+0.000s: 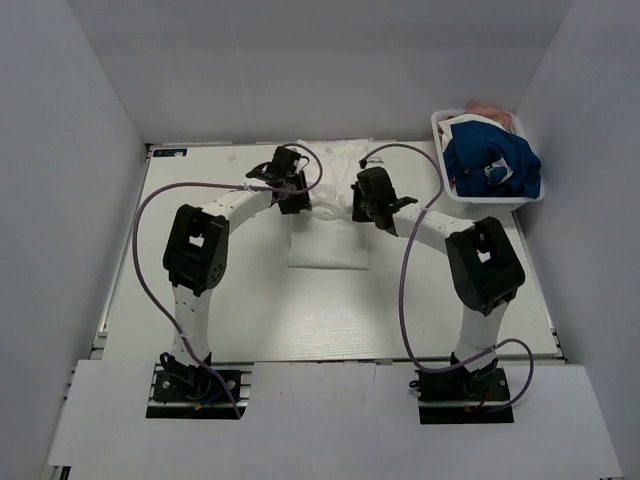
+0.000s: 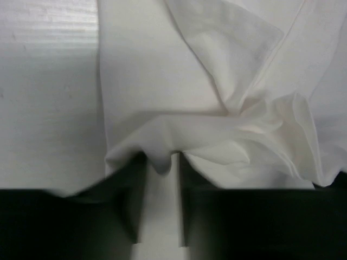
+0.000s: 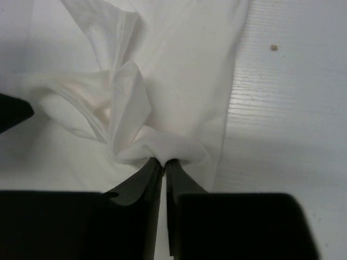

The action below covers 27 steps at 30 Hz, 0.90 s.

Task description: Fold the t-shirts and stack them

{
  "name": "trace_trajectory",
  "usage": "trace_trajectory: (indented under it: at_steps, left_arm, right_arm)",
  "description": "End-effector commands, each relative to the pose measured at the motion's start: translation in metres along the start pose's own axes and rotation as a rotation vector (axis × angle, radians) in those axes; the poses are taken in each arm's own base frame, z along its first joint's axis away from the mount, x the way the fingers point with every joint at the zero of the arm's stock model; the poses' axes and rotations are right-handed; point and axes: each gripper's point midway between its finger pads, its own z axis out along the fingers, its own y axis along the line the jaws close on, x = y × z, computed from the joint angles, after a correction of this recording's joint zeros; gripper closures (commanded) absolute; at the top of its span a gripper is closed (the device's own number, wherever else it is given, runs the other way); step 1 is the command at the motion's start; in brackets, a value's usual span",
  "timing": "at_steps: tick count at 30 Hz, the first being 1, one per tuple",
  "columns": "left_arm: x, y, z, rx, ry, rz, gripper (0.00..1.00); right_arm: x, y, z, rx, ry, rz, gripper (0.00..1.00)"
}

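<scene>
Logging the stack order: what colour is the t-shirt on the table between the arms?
The t-shirt is plain white, no print visible; top external view shows it best.

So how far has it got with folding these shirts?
Early days. Done: the white t-shirt looks narrowed into a strip on the table. In hand: the right gripper pinches its cloth, mid-fold. Left: the blue t-shirt and other cloth sit crumpled in the basket; no stack shows.

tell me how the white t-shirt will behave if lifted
Probably floppy: the white t-shirt puckers into soft folds where the right hand pinches it. Likely light, being thin cloth; the unheld part should sag.
</scene>
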Motion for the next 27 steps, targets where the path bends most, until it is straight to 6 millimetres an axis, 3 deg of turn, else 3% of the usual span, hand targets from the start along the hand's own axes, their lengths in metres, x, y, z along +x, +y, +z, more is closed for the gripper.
trace_trajectory:
  at_steps: [1, 2, 3, 4, 6, 7, 8, 9, 10, 12, 13, 15, 16, 19, 21, 24, 27]
  left_arm:
    - [-0.039, -0.006, -0.015, 0.027, -0.064, -0.014, 0.39]
    - [-0.036, -0.004, -0.014, 0.017, -0.047, -0.015, 0.21]
    - [-0.036, -0.004, -0.014, 0.017, -0.047, -0.006, 0.06]
    - [-0.046, -0.002, -0.026, 0.013, -0.073, -0.012, 0.00]
    - [-0.037, 0.003, -0.035, 0.007, -0.062, -0.013, 0.00]
    - [-0.042, -0.001, -0.053, 0.026, -0.095, -0.012, 0.00]
    - [-0.023, 0.008, -0.053, 0.016, -0.060, -0.023, 0.00]
    - [-0.018, 0.011, -0.058, 0.016, -0.060, -0.023, 0.00]
    - [0.009, 0.020, -0.057, 0.001, -0.007, -0.029, 0.00]
    - [0.020, 0.017, -0.073, 0.031, -0.015, -0.033, 0.00]
    - [0.048, 0.023, -0.071, 0.034, 0.044, -0.036, 0.00]
    - [0.065, 0.024, -0.078, 0.074, 0.064, -0.047, 0.00]
    - [0.089, 0.032, -0.075, 0.074, 0.117, -0.064, 0.00]
    - [0.117, 0.038, -0.071, 0.107, 0.172, -0.083, 0.00]
    - [0.126, 0.035, -0.069, 0.126, 0.188, -0.076, 0.06]
    - [0.132, 0.040, -0.060, 0.113, 0.209, -0.070, 0.18]
    - [0.138, 0.040, -0.055, 0.120, 0.231, -0.073, 0.41]
  right_arm:
    - [-0.021, 0.008, 0.008, -0.030, 0.002, -0.007, 0.84]
    - [-0.030, 0.005, 0.010, -0.021, -0.002, -0.001, 0.67]
    - [-0.028, 0.002, 0.011, -0.011, 0.021, -0.005, 0.40]
    - [-0.030, 0.006, 0.009, -0.026, 0.027, -0.022, 0.29]
    - [-0.036, 0.007, -0.001, -0.037, 0.012, -0.021, 0.21]
    - [-0.023, 0.004, -0.003, -0.035, 0.040, -0.016, 0.10]
    - [-0.031, 0.007, -0.014, -0.051, 0.017, -0.002, 0.10]
    - [-0.028, 0.012, -0.019, -0.080, 0.021, 0.000, 0.10]
    - [0.014, 0.002, -0.019, -0.072, 0.111, -0.002, 0.10]
    - [0.023, 0.007, -0.036, -0.105, 0.128, 0.029, 0.10]
    - [0.060, 0.001, -0.041, -0.116, 0.210, 0.041, 0.10]
    - [0.063, 0.001, -0.057, -0.127, 0.193, 0.087, 0.10]
    - [0.083, -0.001, -0.064, -0.153, 0.220, 0.099, 0.10]
    - [0.097, 0.010, -0.076, -0.233, 0.244, 0.134, 0.10]
    - [0.107, 0.011, -0.077, -0.254, 0.273, 0.143, 0.12]
    - [0.119, 0.011, -0.077, -0.263, 0.309, 0.158, 0.23]
    - [0.127, 0.010, -0.074, -0.258, 0.328, 0.167, 0.48]
